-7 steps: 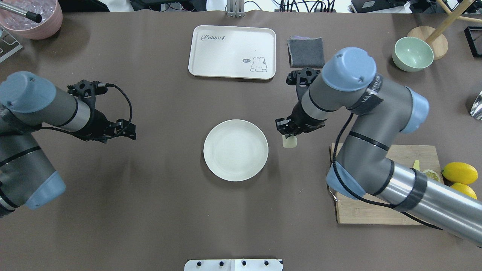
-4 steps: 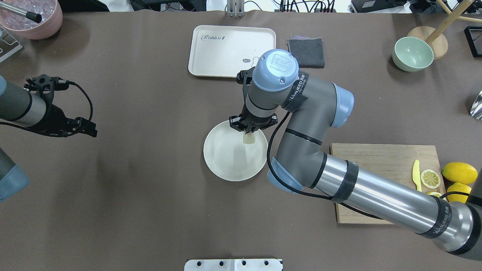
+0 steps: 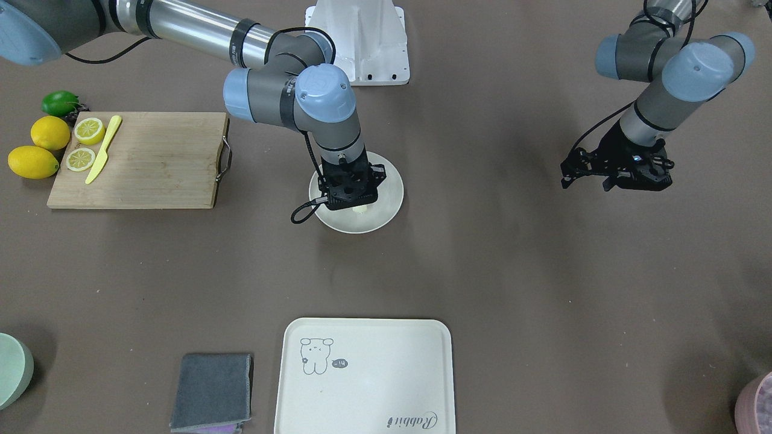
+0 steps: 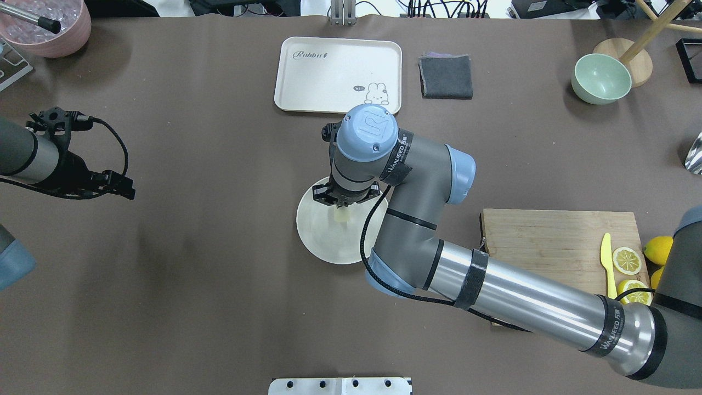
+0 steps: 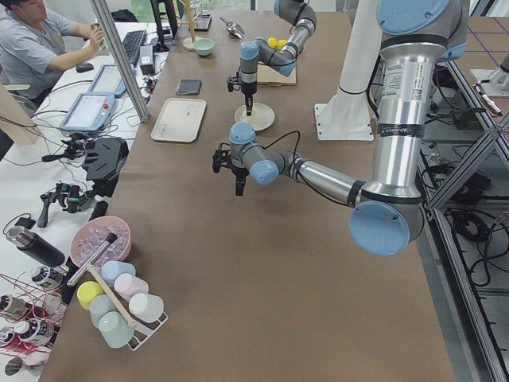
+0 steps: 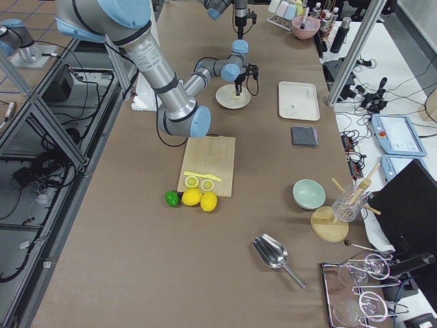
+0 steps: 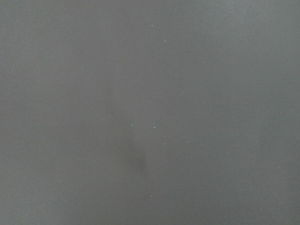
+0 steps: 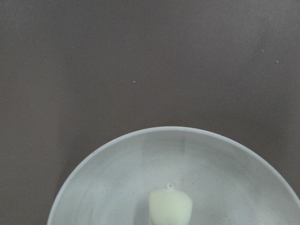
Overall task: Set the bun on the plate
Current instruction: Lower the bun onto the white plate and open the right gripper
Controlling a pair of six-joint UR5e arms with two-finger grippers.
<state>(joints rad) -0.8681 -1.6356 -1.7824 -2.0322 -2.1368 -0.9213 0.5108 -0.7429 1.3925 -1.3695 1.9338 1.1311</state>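
Note:
The off-white round plate [image 4: 310, 233] lies mid-table, and shows too in the front-facing view [image 3: 391, 191] and the right wrist view [image 8: 98, 187]. My right gripper [image 4: 343, 205] points straight down over the plate's far half, shut on the small pale cream bun [image 4: 341, 215]. The bun [image 8: 169, 206] hangs just above or on the plate's floor; I cannot tell whether it touches. It peeks out under the gripper [image 3: 351, 196] as a pale edge [image 3: 360, 209]. My left gripper [image 4: 122, 189] hovers over bare table far to the left with nothing in it; its jaws are not readable.
A cream tray [image 4: 307, 82] with a drawing and a folded grey cloth [image 4: 445, 77] lie beyond the plate. A wooden cutting board [image 4: 548, 236] with a yellow knife, lemon slices and lemons [image 4: 661, 249] is at the right. A green bowl [image 4: 600, 79] stands far right.
My right arm carried the bun from the table right of the plate leftward to over the plate's middle. My left arm drew back to the left.

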